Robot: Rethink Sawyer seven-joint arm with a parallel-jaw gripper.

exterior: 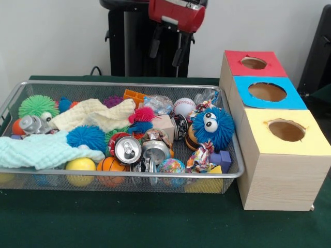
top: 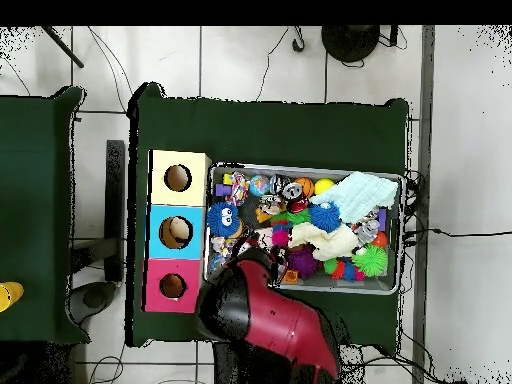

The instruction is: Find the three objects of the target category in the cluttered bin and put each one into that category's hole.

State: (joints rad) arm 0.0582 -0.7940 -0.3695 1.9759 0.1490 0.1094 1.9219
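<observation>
The wire-mesh bin (exterior: 124, 83) lies on the green table, full of mixed clutter; it also shows in the overhead view (top: 403, 235). The red-topped hole (exterior: 253, 63) is at the far end of a row of wooden boxes to the right of the bin, and at the lower left in the overhead view (top: 172, 286). My gripper (exterior: 166, 49) hangs above the bin's far rim, open and empty. In the overhead view the red arm (top: 285, 325) hides it. The bin holds crushed cans (exterior: 128, 150), a baseball (exterior: 184, 107) and a blue fuzzy toy with eyes (exterior: 213, 126).
A blue-topped hole (exterior: 267, 92) and a yellow-topped hole (exterior: 286, 130) follow the red one towards the camera. A cream cloth (exterior: 95, 114) and a pale blue cloth (exterior: 41, 150) cover part of the bin's left side. Spiky balls (exterior: 38, 106), a yellow ball (exterior: 80, 165) and a purple block (exterior: 222, 159) lie among them.
</observation>
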